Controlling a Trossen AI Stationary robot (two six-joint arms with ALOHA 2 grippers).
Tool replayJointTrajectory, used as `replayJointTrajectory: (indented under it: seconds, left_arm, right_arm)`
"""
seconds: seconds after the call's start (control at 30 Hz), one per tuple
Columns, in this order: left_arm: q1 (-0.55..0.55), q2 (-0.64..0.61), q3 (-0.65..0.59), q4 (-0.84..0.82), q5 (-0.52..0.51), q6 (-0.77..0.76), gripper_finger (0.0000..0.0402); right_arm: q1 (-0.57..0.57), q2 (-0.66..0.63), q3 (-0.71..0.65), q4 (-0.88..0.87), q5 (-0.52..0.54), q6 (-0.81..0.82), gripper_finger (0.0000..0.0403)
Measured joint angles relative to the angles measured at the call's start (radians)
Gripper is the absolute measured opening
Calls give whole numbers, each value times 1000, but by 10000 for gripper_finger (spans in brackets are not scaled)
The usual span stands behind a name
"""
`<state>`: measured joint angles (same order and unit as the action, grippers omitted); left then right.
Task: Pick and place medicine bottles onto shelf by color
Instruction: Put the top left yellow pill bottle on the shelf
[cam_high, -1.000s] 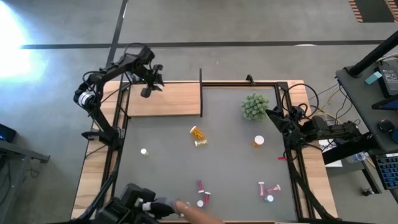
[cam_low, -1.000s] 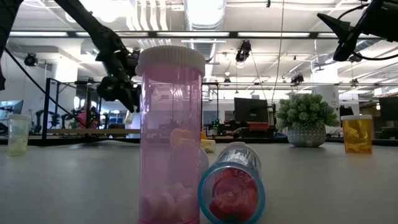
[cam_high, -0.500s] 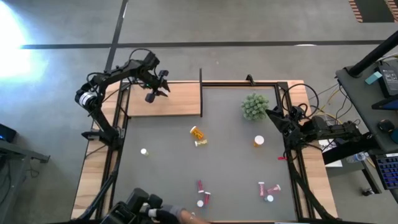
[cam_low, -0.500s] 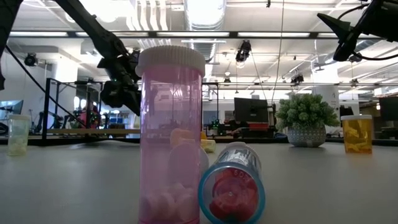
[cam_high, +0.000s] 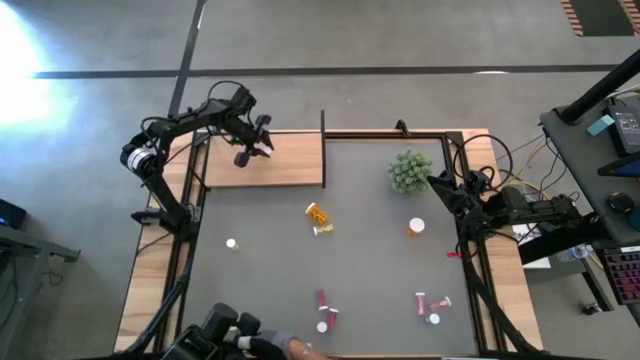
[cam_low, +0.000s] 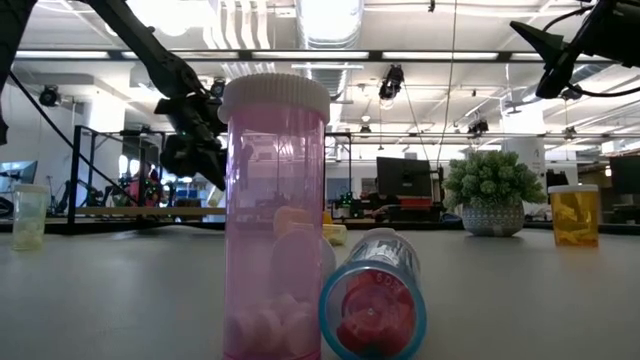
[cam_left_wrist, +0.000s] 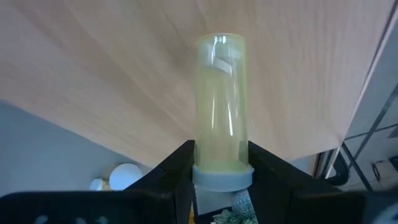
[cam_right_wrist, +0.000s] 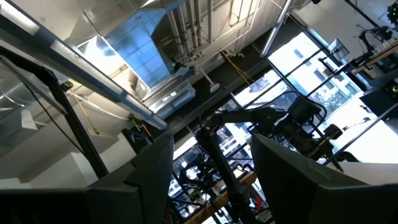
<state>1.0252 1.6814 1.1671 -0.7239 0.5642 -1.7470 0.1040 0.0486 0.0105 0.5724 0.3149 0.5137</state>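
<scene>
My left gripper (cam_high: 247, 150) (cam_left_wrist: 222, 163) is over the light-wood shelf (cam_high: 290, 162) at the table's far left, shut on a yellowish bottle (cam_left_wrist: 221, 106). Other medicine bottles lie on the grey mat. There are orange ones (cam_high: 318, 215) (cam_high: 416, 228), a white-capped one (cam_high: 232, 244) and pink-red ones (cam_high: 325, 310) (cam_high: 430, 305). In the low view a pink bottle (cam_low: 275, 215) stands upright on its base beside one lying on its side (cam_low: 373, 295). My right gripper (cam_high: 437, 180) (cam_right_wrist: 211, 162) waits open at the right edge, pointing up. My left gripper pinches the yellowish bottle's white cap end (cam_left_wrist: 222, 177) between its two fingers (cam_left_wrist: 180, 168). The fingers slant down from above, and the bottle's body reaches out past the fingertips over the shelf board. I cannot tell whether its far end touches the board.
A small green plant (cam_high: 410, 170) stands at the far right of the mat. A thin black post (cam_high: 323, 125) rises at the shelf's right end. A person's hand (cam_high: 285, 346) and a dark device (cam_high: 225, 328) are at the near edge.
My left gripper has sunk toward the shelf and shifted a little toward the table's right edge, keeping the yellowish bottle. The person's hand at the near edge has drawn back.
</scene>
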Motion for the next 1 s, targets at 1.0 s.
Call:
replayJointTrajectory:
  seconds: [1.0]
  left_arm:
    - [-60,14,-89,297,194,-124,109]
  right_arm:
    - [0,0,0,0,0,0,206]
